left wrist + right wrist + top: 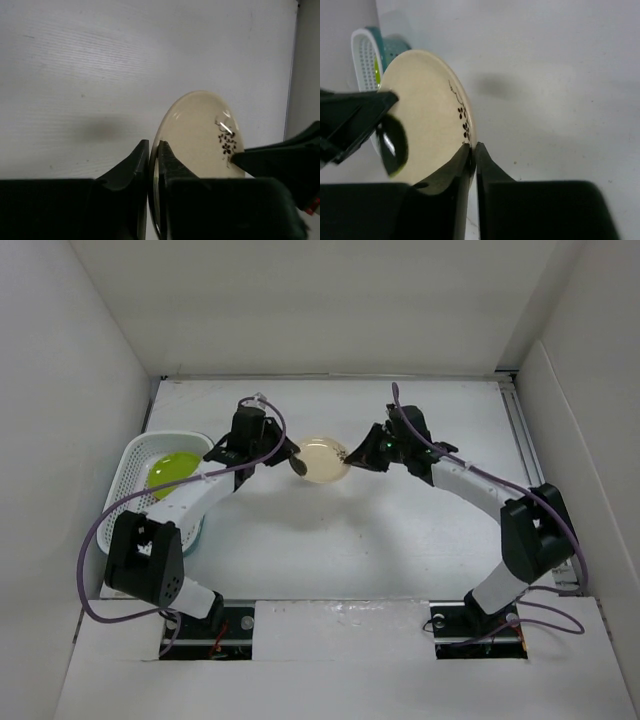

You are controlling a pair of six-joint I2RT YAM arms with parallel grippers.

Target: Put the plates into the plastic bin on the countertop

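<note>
A beige plate (pixel 325 459) with dark flower markings hangs over the middle of the white countertop (pixel 400 540), held by both arms. My left gripper (pixel 294 462) is shut on its left rim; the left wrist view shows the fingers (pixel 135 165) pinching the plate's (pixel 200 135) edge. My right gripper (pixel 354 456) is shut on the opposite rim, with the plate (pixel 425 115) on edge between its fingers (pixel 485 165). The white plastic bin (pixel 128 462) stands at the left, with a lime green plate (pixel 172 471) in it. The other plates are out of view.
White walls bound the countertop on the left, back and right. The bin's mesh side (pixel 364 62) shows past the plate in the right wrist view. A glossy dark oval (pixel 392 145) sits at the left gripper's tip; I cannot tell what it is.
</note>
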